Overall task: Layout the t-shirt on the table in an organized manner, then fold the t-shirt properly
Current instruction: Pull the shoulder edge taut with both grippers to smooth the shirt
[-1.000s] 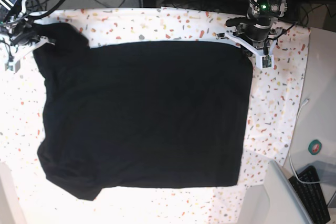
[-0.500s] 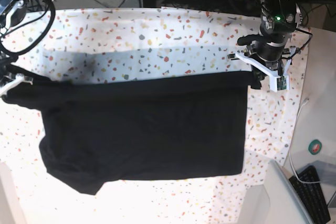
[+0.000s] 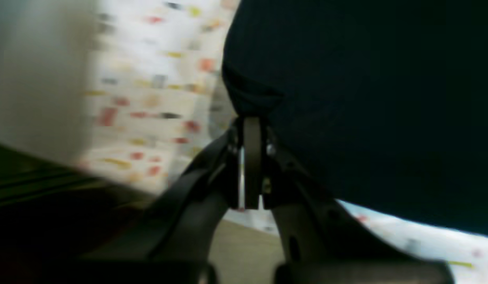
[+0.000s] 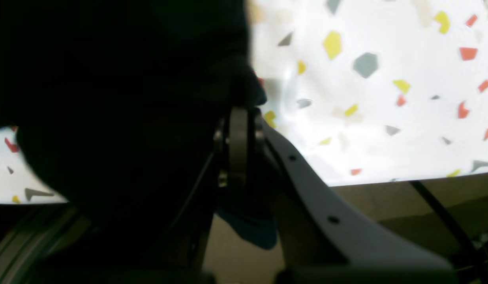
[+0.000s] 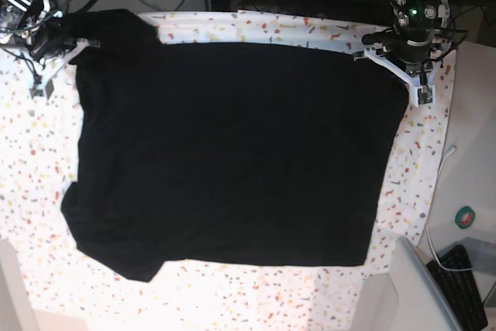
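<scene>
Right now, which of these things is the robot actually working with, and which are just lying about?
Part of the job:
- black t-shirt
- speckled table
- left fingers and right fingers, both pinching shirt corners

Just lying about:
- keyboard
- white cable
- round green-and-red object

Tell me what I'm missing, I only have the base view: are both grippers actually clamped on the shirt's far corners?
Observer: Yes for the left gripper. Its wrist view shows it shut, with a bunched fold of the t-shirt pinched at its tip.
Operator: And the right one?
Observer: The right gripper is also shut on black cloth, and some fabric hangs below its fingers.
Operator: Is the print side visible anywhere up close?
Observer: No. Both wrist views show only plain black cloth against the flecked table.
</scene>
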You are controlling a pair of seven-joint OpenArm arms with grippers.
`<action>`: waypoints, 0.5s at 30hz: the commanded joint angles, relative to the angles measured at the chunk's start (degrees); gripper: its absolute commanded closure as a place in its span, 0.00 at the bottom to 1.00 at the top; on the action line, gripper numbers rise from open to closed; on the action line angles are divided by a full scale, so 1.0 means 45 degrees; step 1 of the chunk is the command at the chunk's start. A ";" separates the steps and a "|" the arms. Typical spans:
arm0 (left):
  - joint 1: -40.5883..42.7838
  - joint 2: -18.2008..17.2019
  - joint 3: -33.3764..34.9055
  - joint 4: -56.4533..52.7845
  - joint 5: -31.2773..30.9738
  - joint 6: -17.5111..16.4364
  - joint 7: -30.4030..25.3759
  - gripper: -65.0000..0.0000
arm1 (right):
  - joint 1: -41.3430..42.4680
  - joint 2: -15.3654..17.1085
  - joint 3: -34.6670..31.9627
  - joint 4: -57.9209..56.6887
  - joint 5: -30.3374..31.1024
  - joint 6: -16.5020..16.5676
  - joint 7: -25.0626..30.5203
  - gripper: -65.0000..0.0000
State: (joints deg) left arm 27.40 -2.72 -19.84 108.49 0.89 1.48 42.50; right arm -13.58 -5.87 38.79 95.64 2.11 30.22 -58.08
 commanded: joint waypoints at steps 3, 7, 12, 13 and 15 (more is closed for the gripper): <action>-0.0081 -0.0011 -0.0017 0.0243 0.0653 0.0073 -0.0292 1.00 | 0.0293 0.0083 0.0104 0.0286 0.0108 -0.0063 0.0219 1.00; 0.0056 0.0126 -0.0037 0.0204 0.0829 0.0073 -0.0292 1.00 | 0.0332 0.0278 0.0123 0.0677 0.0108 -0.0063 0.0160 1.00; 0.0232 0.0243 -0.0056 -0.0929 0.0712 0.0073 -0.0312 1.00 | 0.0332 0.0259 0.0123 0.0931 0.0108 -0.0063 0.0160 1.00; 0.0212 0.0321 -0.0154 -0.1124 0.0712 0.0073 -0.0312 1.00 | 0.0332 0.0259 0.0123 0.0892 0.0108 -0.0063 0.0160 1.00; 0.0192 0.0380 -0.0193 -0.1339 0.0712 0.0073 -0.0312 1.00 | 0.0215 0.0259 0.0123 0.0892 0.0108 -0.0063 0.0160 1.00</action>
State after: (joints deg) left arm 28.18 -0.60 -20.34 101.45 3.60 1.41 42.13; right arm -12.53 -5.21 39.16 98.65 2.57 30.02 -58.04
